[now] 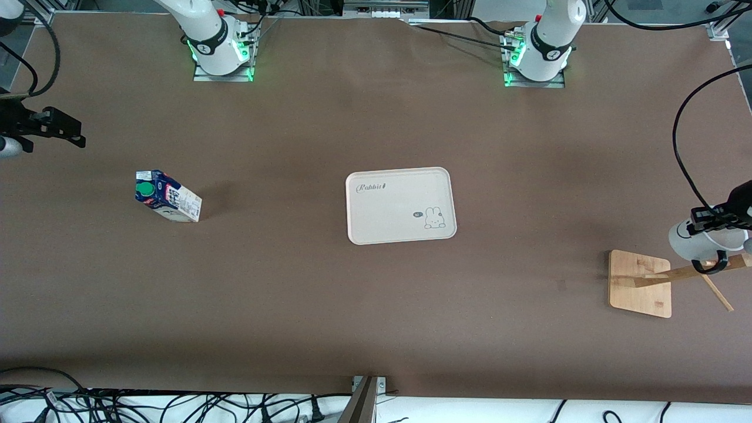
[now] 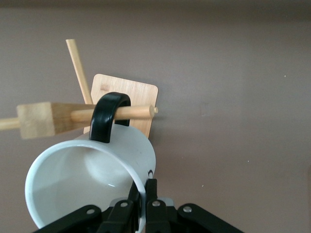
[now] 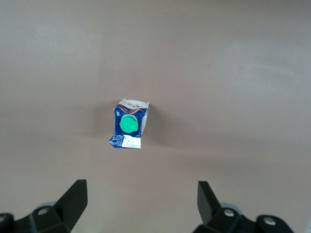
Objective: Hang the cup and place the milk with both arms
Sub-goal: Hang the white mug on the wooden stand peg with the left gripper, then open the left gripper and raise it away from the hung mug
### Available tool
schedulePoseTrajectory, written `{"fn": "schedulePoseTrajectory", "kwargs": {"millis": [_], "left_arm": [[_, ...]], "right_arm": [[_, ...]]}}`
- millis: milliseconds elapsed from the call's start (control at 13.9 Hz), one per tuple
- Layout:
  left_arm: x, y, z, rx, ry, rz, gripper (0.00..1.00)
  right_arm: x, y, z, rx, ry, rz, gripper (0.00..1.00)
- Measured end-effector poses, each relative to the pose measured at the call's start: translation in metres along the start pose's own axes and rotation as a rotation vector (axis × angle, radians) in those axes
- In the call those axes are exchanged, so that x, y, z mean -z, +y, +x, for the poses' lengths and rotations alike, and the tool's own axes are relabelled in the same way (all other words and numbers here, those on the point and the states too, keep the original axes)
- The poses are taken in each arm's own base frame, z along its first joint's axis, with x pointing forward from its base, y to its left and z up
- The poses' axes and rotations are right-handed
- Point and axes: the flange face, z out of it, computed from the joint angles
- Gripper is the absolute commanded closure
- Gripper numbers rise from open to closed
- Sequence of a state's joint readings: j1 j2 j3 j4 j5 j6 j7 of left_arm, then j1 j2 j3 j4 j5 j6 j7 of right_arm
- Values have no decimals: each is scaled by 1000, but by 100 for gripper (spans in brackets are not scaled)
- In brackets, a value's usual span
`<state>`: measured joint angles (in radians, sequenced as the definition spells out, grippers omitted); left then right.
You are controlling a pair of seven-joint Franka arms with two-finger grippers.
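The white cup (image 1: 687,241) is held on its side by my left gripper (image 1: 714,218) over the left arm's end of the table. In the left wrist view the fingers (image 2: 153,191) pinch the cup's (image 2: 73,179) wall at the rim. Its black handle (image 2: 109,116) is looped over a peg (image 2: 136,112) of the wooden rack (image 1: 640,282). The milk (image 1: 167,197) stands on the table toward the right arm's end. My right gripper (image 1: 59,129) hangs high, open and empty, with the milk (image 3: 129,125) well below its fingertips (image 3: 73,194).
A cream tray (image 1: 399,171) with a rabbit drawing lies in the table's middle. The rack has a flat wooden base and angled pegs (image 1: 717,292). Cables lie along the table edge nearest the front camera.
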<state>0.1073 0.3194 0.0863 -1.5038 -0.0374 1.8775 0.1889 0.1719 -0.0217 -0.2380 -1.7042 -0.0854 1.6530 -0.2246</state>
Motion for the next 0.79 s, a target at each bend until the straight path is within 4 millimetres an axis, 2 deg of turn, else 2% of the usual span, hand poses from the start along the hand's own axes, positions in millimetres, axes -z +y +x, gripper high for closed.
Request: {"fn": "schedulePoseTrajectory", "kwargs": {"millis": [72, 288, 431, 503, 647, 791], "left_arm": [[-3, 0, 1, -18, -4, 0, 0], [-7, 1, 2, -31, -9, -2, 0], [-1, 10, 4, -45, 2, -3, 0], [5, 21, 6, -62, 10, -4, 0], [28, 56, -1, -113, 2, -14, 0], [62, 98, -23, -144, -20, -31, 0]], "right_arm": [[4, -7, 1, 14, -1, -9, 0], [9, -9, 5, 16, -4, -8, 0], [12, -6, 10, 4, -25, 11, 0], [11, -2, 13, -5, -31, 17, 0], [7, 4, 17, -18, -41, 23, 0], [4, 5, 15, -19, -57, 28, 0]]}}
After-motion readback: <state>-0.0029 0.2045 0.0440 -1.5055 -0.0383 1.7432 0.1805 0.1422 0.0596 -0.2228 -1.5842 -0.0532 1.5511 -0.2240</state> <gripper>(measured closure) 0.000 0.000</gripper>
